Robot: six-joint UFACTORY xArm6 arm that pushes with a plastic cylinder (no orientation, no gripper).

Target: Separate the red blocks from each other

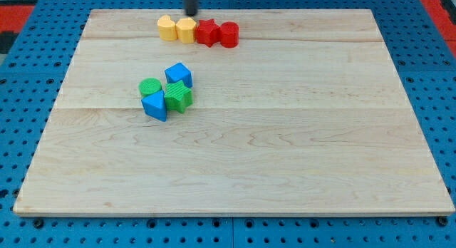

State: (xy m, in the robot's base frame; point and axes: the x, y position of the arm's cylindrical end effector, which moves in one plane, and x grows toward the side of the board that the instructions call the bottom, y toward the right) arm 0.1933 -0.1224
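Two red blocks touch each other near the view's top: a red star (206,32) and, to its right, a red cylinder (229,34). They end a row that starts with a yellow heart-like block (167,28) and a yellow hexagon (186,30), which touches the red star. My tip (191,13) is just above the yellow hexagon, up and to the left of the red star, not touching the red blocks.
A cluster sits left of the board's middle: a green cylinder (150,88), a blue cube (178,74), a green star (178,97) and a blue triangle-like block (154,105). The wooden board (285,148) lies on a blue pegboard.
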